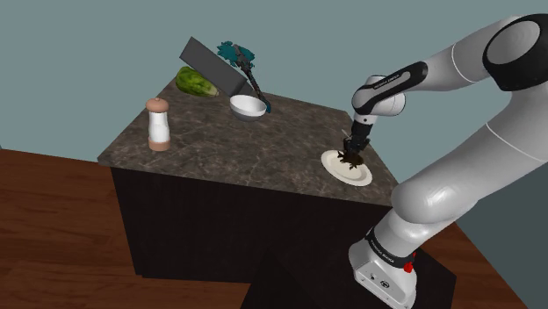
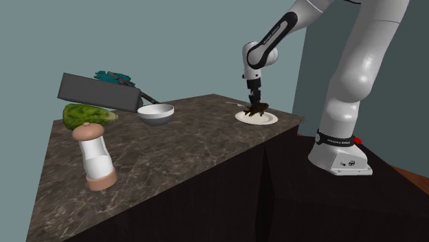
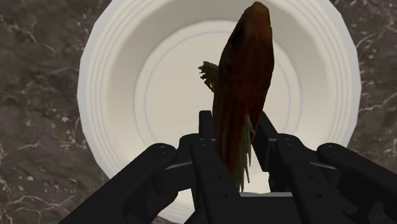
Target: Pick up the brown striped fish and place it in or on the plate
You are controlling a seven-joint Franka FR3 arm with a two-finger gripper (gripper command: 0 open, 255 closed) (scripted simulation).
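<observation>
In the shoulder view, the arm reached down over the plate, which lay at the table's corner nearest the stand. The jaws were clamped on the brown fish, holding it right above the plate, presumably to set it down there. In the second exterior view, the fish hung low over the plate; I could not tell whether they touched. In the wrist view, the jaws gripped the fish near its fringed tail end. Its long axis ran away from them across the plate's middle, blunt end pointing outward.
</observation>
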